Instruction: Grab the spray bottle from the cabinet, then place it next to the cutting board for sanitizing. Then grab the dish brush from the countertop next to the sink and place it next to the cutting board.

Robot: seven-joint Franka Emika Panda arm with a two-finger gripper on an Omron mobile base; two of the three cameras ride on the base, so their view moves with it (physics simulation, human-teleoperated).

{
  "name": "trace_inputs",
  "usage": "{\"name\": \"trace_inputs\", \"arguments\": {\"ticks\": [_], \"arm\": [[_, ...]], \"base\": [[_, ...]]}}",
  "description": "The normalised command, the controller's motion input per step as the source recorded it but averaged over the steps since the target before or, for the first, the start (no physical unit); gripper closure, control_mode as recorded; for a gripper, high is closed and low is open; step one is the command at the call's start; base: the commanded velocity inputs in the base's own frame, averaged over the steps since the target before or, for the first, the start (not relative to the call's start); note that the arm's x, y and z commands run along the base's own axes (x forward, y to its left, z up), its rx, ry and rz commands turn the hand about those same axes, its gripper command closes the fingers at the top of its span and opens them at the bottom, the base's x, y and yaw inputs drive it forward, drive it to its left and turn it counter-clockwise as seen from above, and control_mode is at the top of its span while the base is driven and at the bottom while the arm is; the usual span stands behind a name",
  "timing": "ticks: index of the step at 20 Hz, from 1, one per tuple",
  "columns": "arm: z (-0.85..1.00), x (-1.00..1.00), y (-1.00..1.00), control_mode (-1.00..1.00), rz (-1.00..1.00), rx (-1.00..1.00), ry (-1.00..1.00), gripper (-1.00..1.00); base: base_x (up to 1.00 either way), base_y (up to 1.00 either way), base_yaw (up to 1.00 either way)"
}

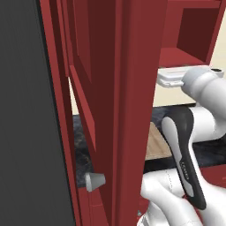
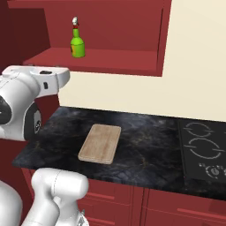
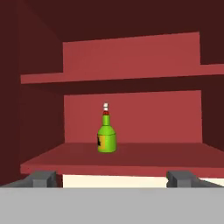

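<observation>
Hand view has us lined up on the spray bottle point(image 3: 106, 139) standing on the cabinet point(image 3: 131, 158) shelf, well ahead between our wide-apart fingers point(image 3: 40, 178), so next we reach in and close on it.

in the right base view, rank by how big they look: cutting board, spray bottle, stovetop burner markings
1. Stovetop burner markings, though the picture's edge cuts them off.
2. Cutting board, slightly smaller.
3. Spray bottle, far smaller, but it stands farther back on the cabinet shelf.
</observation>
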Motion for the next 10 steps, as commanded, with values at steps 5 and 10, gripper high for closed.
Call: {"name": "trace_inputs", "arguments": {"ticks": [5, 10], "arm": [[0.41, 0.04, 0.07, -1.00, 0.00, 0.00, -0.04, -1.00], [0.39, 0.04, 0.03, -1.00, 0.00, -0.01, 0.01, -1.00]], "base": [[0.00, 0.00, 0.00], [0.00, 0.00, 0.00]]}}
